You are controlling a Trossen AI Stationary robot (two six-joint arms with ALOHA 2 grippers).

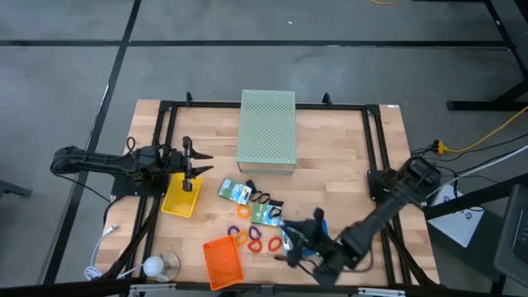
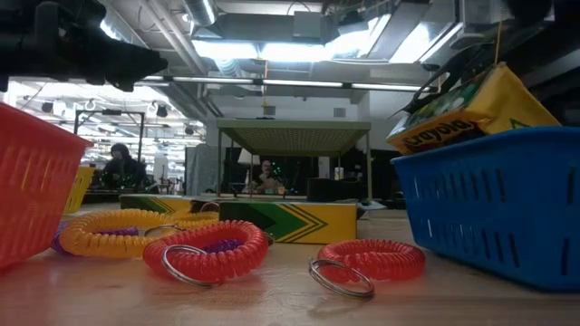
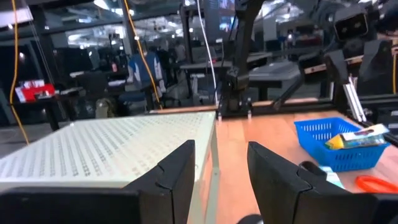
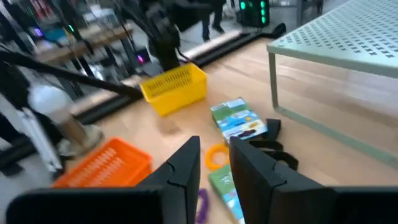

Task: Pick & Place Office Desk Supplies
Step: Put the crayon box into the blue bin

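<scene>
Printed packets (image 1: 235,191) (image 4: 239,121) lie flat on the wooden table, with an orange ring (image 4: 216,155) and thin black loops (image 4: 273,149) beside them. Red rings (image 2: 208,254) lie flat near the front edge. A yellow-green crayon box (image 2: 471,113) leans tilted in the blue tray (image 2: 489,208). My right gripper (image 1: 289,242) (image 4: 214,168) hovers open above the front middle of the table, by the blue tray, with nothing between its fingers. My left gripper (image 1: 206,163) (image 3: 217,168) stands open and level above the yellow tray (image 1: 181,198), pointing toward the table's right.
The large pale green perforated box (image 1: 266,130) stands at the far middle. An orange tray (image 1: 223,262) sits at the front edge, left of the rings. A white lamp-like object (image 1: 155,266) stands at the front left corner. Black frame rails run along the table's sides.
</scene>
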